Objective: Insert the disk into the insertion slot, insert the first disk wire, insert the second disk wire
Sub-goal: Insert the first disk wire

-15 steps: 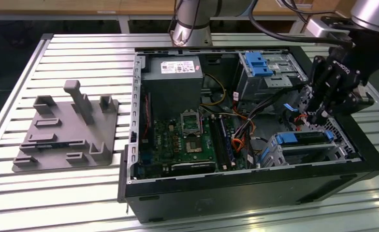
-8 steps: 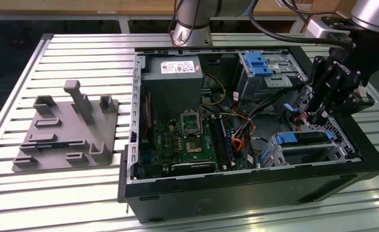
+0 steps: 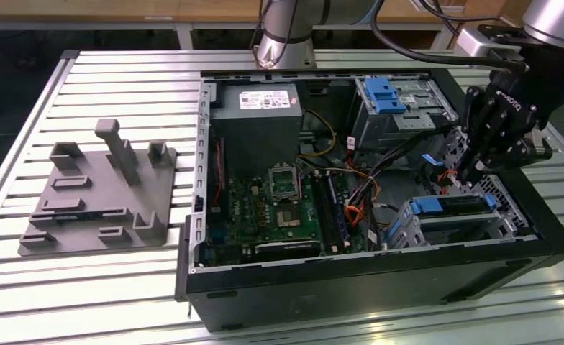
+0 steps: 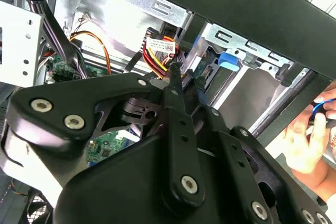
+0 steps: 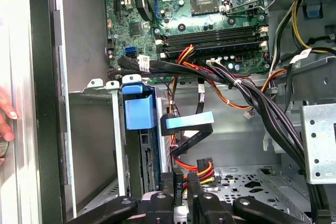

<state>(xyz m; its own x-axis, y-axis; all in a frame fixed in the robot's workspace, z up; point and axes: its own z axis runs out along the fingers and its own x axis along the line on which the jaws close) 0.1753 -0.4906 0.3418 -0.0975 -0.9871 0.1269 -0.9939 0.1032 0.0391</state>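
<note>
The end effector [image 3: 462,175], closed on a wire [image 5: 203,166], hangs beside the disk [image 3: 450,205] in the slot [image 3: 404,230], at 3 o'clock of the case [image 3: 359,287], apparently for plugging.

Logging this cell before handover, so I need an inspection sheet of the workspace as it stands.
Surface: slatted metal table, with an open PC case on it.
Job's things: disk sits in the slot, blue caddy end showing.
Clutter: grey fixture at the exterior view's left.
Grippers: pincer inside the case by the disk, apparently shut on a red-yellow wire.
Cables: black bundle loose across the case; blue-tagged cable beside the disk.
Surroundings: a hand at the case edge.
</note>
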